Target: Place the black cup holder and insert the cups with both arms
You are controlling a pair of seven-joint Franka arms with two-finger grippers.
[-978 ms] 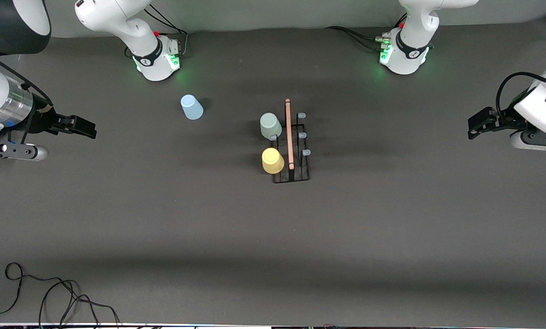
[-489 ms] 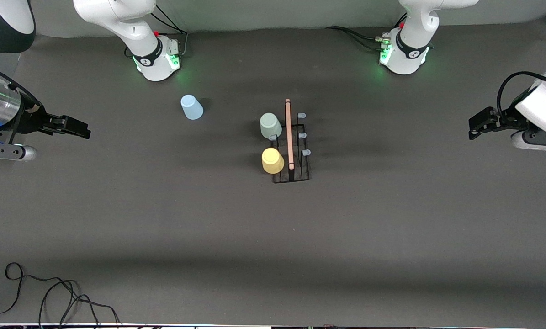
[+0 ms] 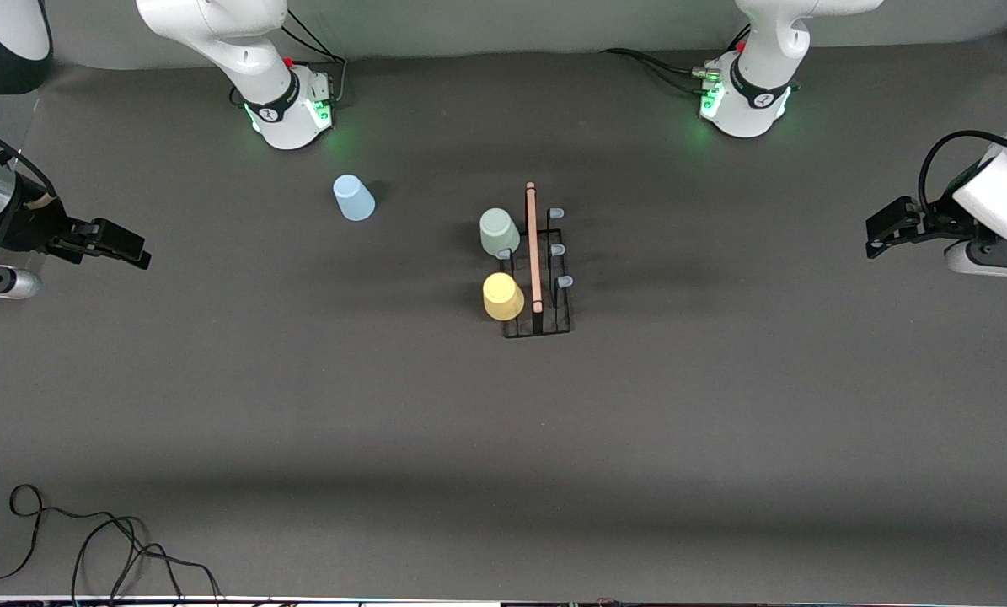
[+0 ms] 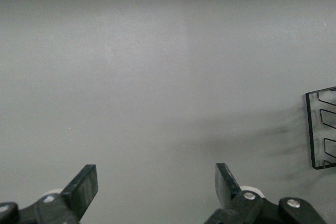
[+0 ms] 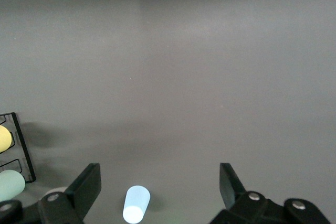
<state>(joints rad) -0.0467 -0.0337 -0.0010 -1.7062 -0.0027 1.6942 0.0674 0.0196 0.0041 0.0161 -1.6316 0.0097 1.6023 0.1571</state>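
Front view is showing the right tool (image 3: 128,249) retreating toward its table end, fingers wide and empty; the left tool (image 3: 882,229), equally wide, is waiting. Green cup (image 3: 499,232) and yellow cup (image 3: 503,296) are sitting on the black cup holder (image 3: 537,324) mid-table; the blue cup (image 3: 353,197) is standing apart, unplaced.

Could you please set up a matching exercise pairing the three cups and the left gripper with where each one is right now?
Things:
1. yellow cup
2. pale green cup
3. light blue cup
4. left gripper

Places:
A. alone on the table, toward the right arm's end
B. on the black cup holder, nearest the front camera
C. over the table's edge, open
D. on the holder, beside the wooden handle's middle

Pairs: 1-B, 2-D, 3-A, 4-C
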